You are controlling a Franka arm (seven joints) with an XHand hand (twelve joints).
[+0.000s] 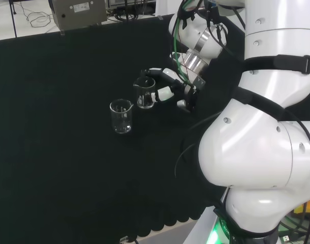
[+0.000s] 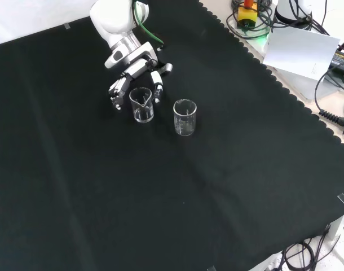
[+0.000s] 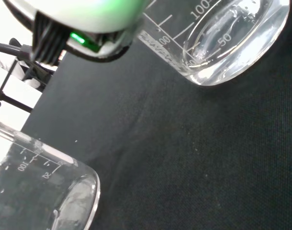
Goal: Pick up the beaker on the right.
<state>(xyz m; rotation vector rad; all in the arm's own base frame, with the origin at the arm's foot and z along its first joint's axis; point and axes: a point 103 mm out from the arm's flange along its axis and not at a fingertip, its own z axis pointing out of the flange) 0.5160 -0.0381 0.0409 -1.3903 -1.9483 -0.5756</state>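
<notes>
Two clear glass beakers stand upright on the black cloth. In the head view the right beaker (image 1: pixel 144 93) stands between the fingers of the hand (image 1: pixel 165 93). One finger reaches past its far rim and another lies along its near side. The left beaker (image 1: pixel 121 116) stands apart, untouched. In the front view the hand (image 2: pixel 135 68) comes in from above, and its fingers flank the nearer-left beaker (image 2: pixel 142 105). The other beaker (image 2: pixel 184 117) stands to its right. The fingers are only partly curled; I cannot tell whether they touch the glass. The wrist view has one beaker (image 3: pixel 222 43) close by the hand (image 3: pixel 88 14) and the other beaker (image 3: pixel 40 191) further off.
The arm's white links (image 1: pixel 267 127) stand at the head view's right. A grey box (image 1: pixel 79 12) sits beyond the cloth's far edge. In the front view, papers (image 2: pixel 304 48) and cables (image 2: pixel 335 107) lie past the cloth's scalloped edge at the right.
</notes>
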